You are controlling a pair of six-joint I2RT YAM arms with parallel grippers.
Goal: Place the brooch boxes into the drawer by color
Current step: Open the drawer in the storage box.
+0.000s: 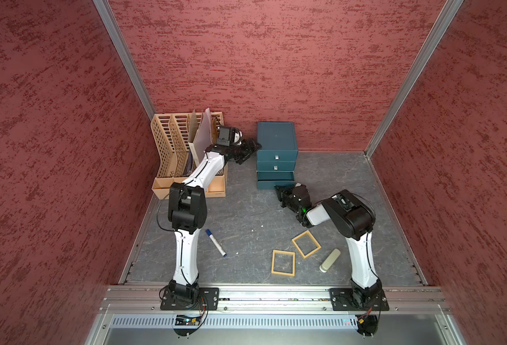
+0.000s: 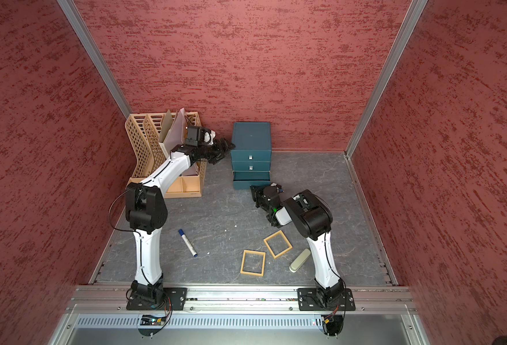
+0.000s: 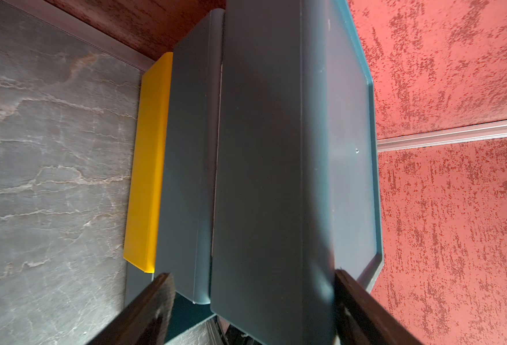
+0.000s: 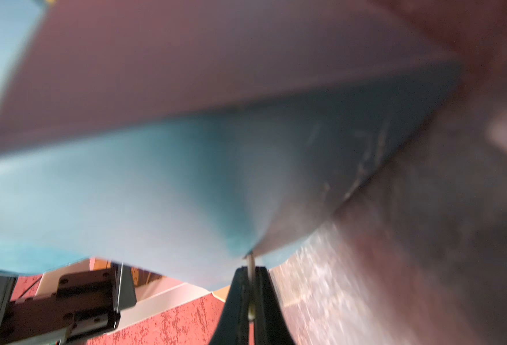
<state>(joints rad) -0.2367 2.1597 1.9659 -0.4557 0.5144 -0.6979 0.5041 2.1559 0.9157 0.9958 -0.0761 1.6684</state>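
Right gripper is down low at the front of the drawer chest, fingers pinched tight on the thin silver pull of the bottom drawer. That drawer stands out a little from the stack, its sliding axis aimed straight at the robot's base rail. The chest sits at the back of the table, close to the rear wall, upright, all three fronts facing the robot. It is smooth matte teal, boxy, with softly rounded edges and a small metal tab on each upper front. On the chest's left flank the left gripper is spread wide; the left wrist view shows one dark finger low and one up by the top rim, the upper tiers between them, contact too close to call. A bright yellow strip runs along the lowest tier, next to the table. Out front, two brooch boxes lie flat on the grey, veined slate-look surface, well apart from the chest: thin tan-yellow square frames with clear middles. That one is turned corner-on like a diamond; the other lies nearly square to the rail, just beside it. Both are square, so no long side. A blue-capped marker and a pale green cylinder lie nearby, and a tan slotted file rack stands in the back left corner.
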